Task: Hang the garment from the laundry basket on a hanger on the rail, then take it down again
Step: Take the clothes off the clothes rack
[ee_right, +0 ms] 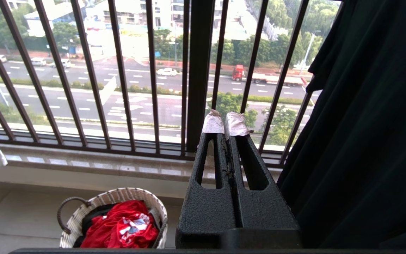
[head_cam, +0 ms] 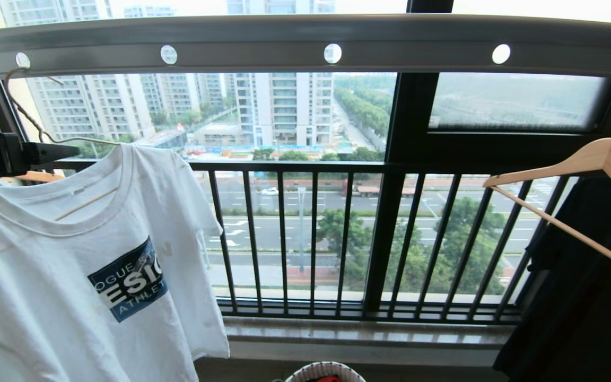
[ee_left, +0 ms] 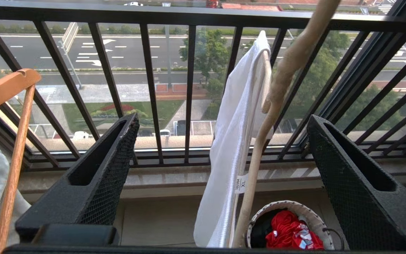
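Open rail [head_cam: 417, 48] stretch, T-shirt [head_cam: 72, 276] left, black garment [head_cam: 576, 297] right

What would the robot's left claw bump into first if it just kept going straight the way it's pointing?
Most likely the white T-shirt on its thin hanger, which hang between the open fingers of the left gripper in its wrist view. Behind them stands the black window railing. Depth is hard to judge.

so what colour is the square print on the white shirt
Dark blue with white letters on the T-shirt; clearest in the head view.
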